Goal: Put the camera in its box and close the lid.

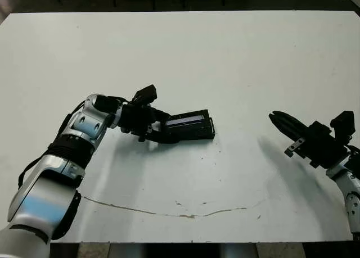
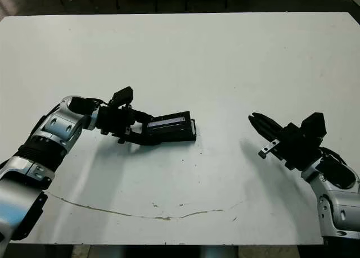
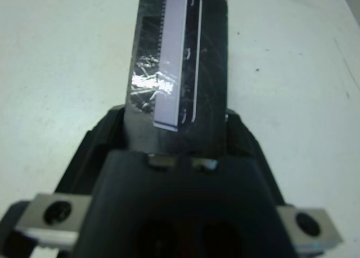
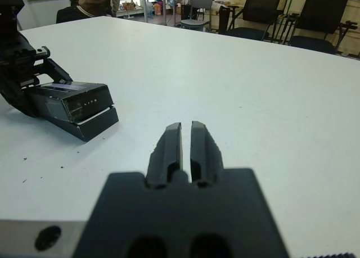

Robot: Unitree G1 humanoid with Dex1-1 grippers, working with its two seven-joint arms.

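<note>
From my station, the lid (image 3: 180,61) shows glossy black, finely scratched, its stripe (image 3: 171,61) a smooth silvery sheen, while the box (image 4: 93,123) beneath it looks like matt black card with a thin white edge. The table (image 1: 225,55) I work over is smooth matt white, marked by specks and one long brownish scuff line. Both grippers (image 1: 154,126) (image 4: 185,148) appear matt black plastic, their arms in satin silver-grey metal-look shells.

White table (image 1: 225,55) — chairs (image 4: 270,10) beyond
</note>
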